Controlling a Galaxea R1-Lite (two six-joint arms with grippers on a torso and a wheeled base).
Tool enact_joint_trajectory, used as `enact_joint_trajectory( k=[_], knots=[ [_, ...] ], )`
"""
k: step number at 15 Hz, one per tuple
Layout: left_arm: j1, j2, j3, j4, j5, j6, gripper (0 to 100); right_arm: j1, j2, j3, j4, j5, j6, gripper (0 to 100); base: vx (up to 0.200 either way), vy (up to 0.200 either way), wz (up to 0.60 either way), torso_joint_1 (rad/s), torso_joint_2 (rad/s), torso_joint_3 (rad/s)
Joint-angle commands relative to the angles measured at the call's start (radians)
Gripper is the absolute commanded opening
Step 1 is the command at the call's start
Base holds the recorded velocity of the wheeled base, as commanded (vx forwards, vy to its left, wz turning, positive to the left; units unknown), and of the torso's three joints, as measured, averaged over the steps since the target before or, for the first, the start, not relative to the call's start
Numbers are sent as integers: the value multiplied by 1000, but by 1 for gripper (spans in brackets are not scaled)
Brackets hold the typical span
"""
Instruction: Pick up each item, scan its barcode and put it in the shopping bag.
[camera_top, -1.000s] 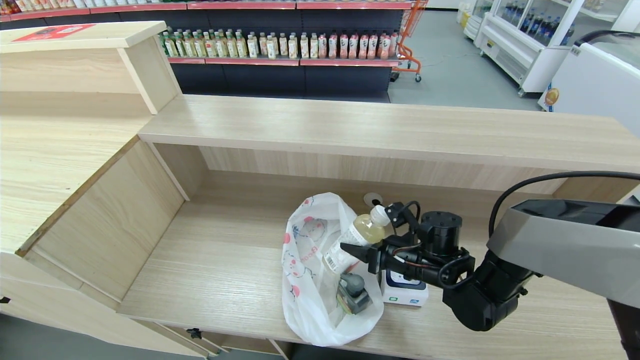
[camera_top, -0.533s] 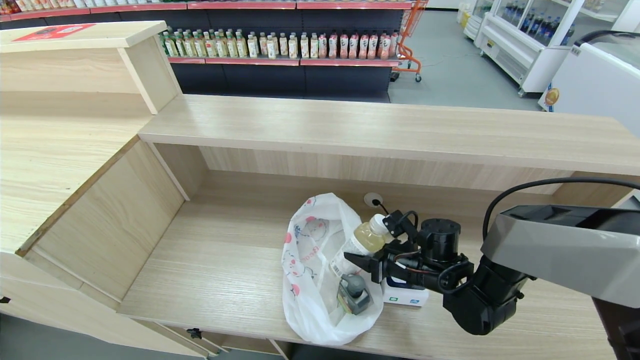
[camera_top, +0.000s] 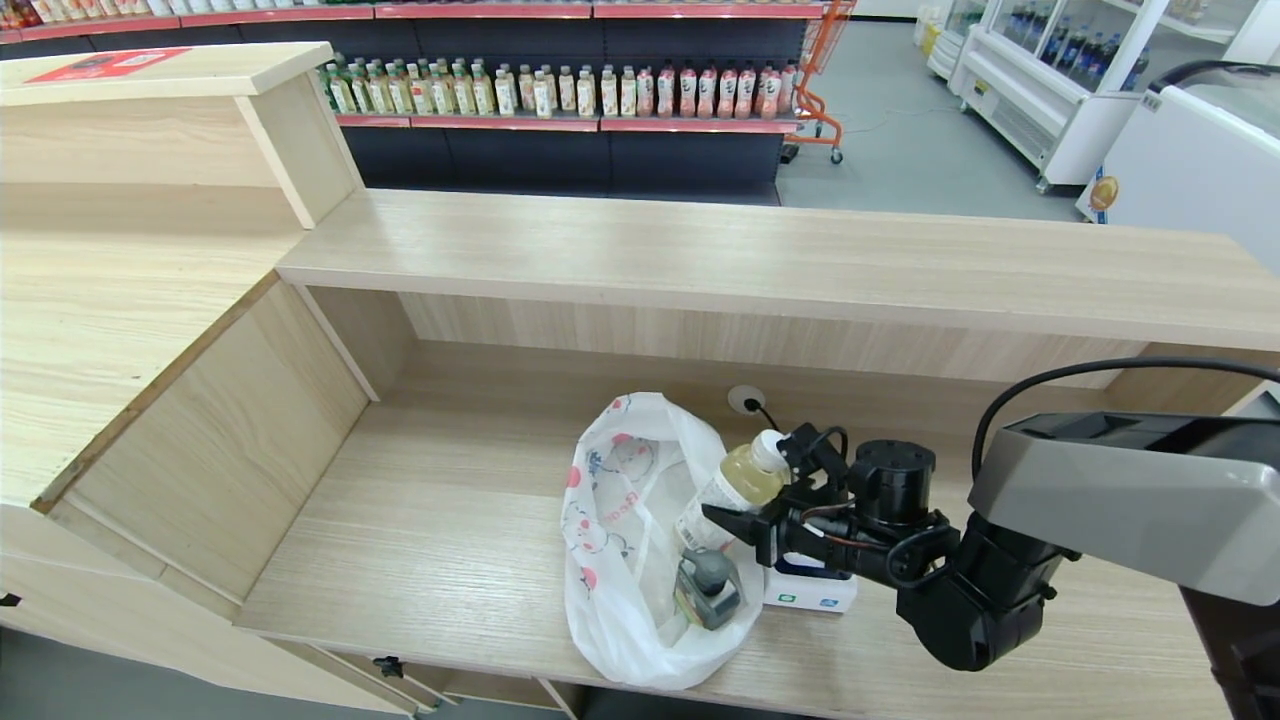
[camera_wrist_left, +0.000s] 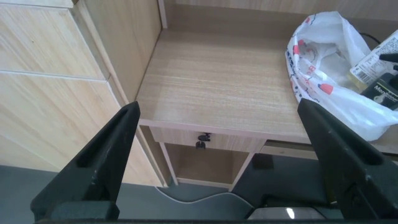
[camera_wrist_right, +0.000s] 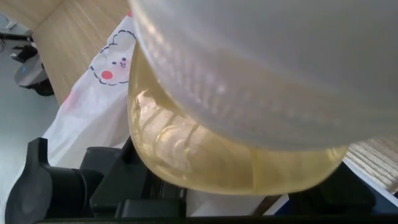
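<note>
Head looks down — right wrist close; all share bag (camera_top: 610, 500).

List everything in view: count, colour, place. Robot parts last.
shopping bag: 1, white with red prints, lying open on the lower counter
bottle: 1, yellowish liquid with a white cap, tilted at the bag's mouth
grey-topped item: 1, grey and dark, inside the bag
box: 1, white and blue, on the counter, right of the bag
counter: 1, light wood, two levels
cable port: 1, white, behind the bag
shelf bottles: one long row, green to pink labels, store shelf behind
cart: 1, orange, at the shelf's end
freezers: white, far right
right gripper: black, shut on the bottle
left gripper: black, open, facing the counter's front edge
</note>
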Motion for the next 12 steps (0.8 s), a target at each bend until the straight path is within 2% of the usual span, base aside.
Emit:
enact_joint_trajectory(
  k=[1,4,12],
  knots=[
    [0,0,0,0,0,1,100,3,-3,15,-6,2,5,0,0,0,0,0,0,0],
    [0,0,0,0,0,-1,100,3,4,11,-23,18,5,0,0,0,0,0,0,0],
    [0,0,0,0,0,1,100,-16,53,15,-91,187,-7,0,0,0,0,0,0,0]
  ],
)
